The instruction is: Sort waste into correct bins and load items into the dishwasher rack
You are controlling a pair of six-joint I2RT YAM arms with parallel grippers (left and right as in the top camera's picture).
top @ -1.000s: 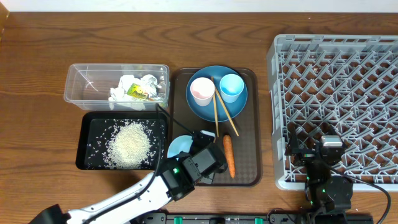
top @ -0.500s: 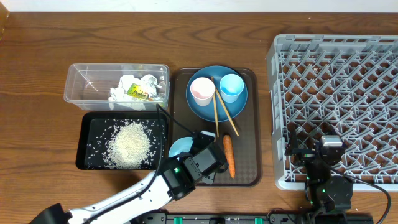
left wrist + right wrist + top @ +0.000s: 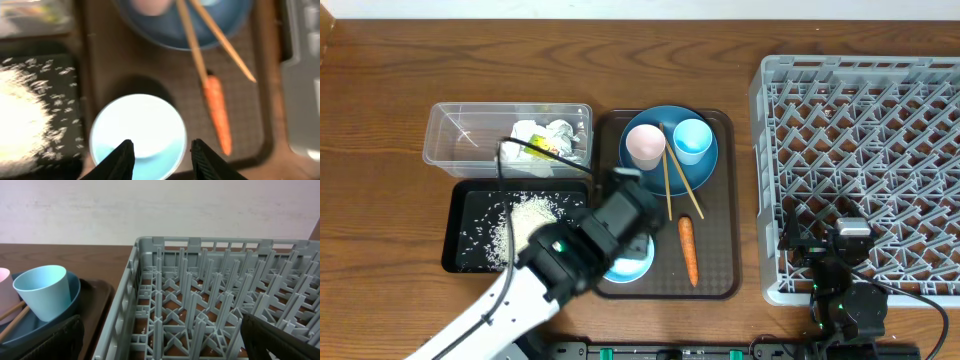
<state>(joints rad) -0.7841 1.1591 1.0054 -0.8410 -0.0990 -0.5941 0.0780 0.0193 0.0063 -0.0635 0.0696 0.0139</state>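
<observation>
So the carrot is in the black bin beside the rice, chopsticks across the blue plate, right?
Not quite. The overhead view shows the carrot on the brown tray, outside the black bin. The rice is in that bin, and the chopsticks do lie across the blue plate.

Grey peg-lattice rack (image 3: 865, 150) stands at bench right. Clear tub (image 3: 455, 135) holds white paper wads (image 3: 545, 137), one with a yellow-green wrapper. Black bin (image 3: 460, 200), just in front, holds a rice (image 3: 525, 215) heap with stray grains. Blue plate (image 3: 705, 172) carries pink cup (image 3: 644, 146) and blue cup (image 3: 691, 140), both upright, with chopsticks (image 3: 672, 185) crossing between them. Carrot (image 3: 688, 250) lies lengthwise in front of the plate. White bowl (image 3: 137, 132) sits upright just left of it.
</observation>
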